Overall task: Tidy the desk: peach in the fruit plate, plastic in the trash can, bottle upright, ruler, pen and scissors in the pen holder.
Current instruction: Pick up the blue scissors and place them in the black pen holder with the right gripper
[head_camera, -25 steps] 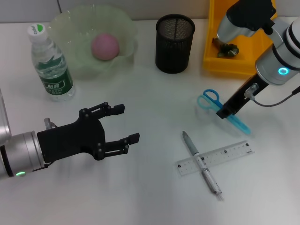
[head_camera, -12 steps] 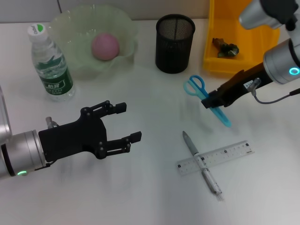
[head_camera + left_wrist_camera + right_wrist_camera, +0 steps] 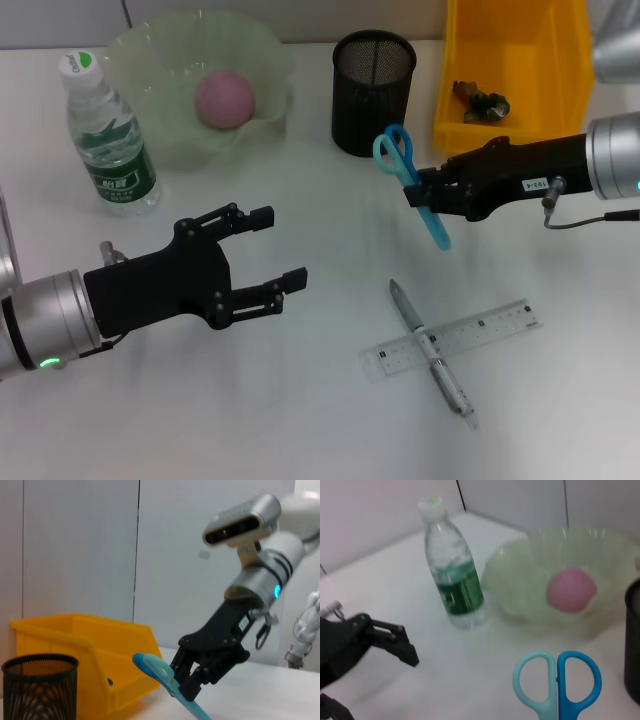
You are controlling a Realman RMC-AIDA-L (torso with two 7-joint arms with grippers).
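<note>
The right claw (image 3: 424,196) is gripping the scissors (image 3: 408,180) by the blades, holding them above the worktop (image 3: 300,400) with the blue handle loops pointing toward 11 o'clock, just short of the black mesh pen holder (image 3: 372,92). In the left wrist view the same claw (image 3: 192,682) is clamping the scissors (image 3: 162,677) in mid-air beside the pen holder (image 3: 40,687) and the yellow bin (image 3: 95,655). The left claw (image 3: 270,250) is hovering over the worktop at about 8 o'clock, its fingers spread wide and holding nothing. The peach (image 3: 224,98) is sitting in the pale green fruit plate (image 3: 150,60) at 11 o'clock, and the bottle (image 3: 108,135) is standing upright just beside it at 10 o'clock. The pen (image 3: 428,345) is lying across the clear ruler (image 3: 455,338) at 5 o'clock, the two touching. A crumpled piece of plastic (image 3: 482,101) is lying inside the yellow bin (image 3: 460,60) at 1 o'clock.
</note>
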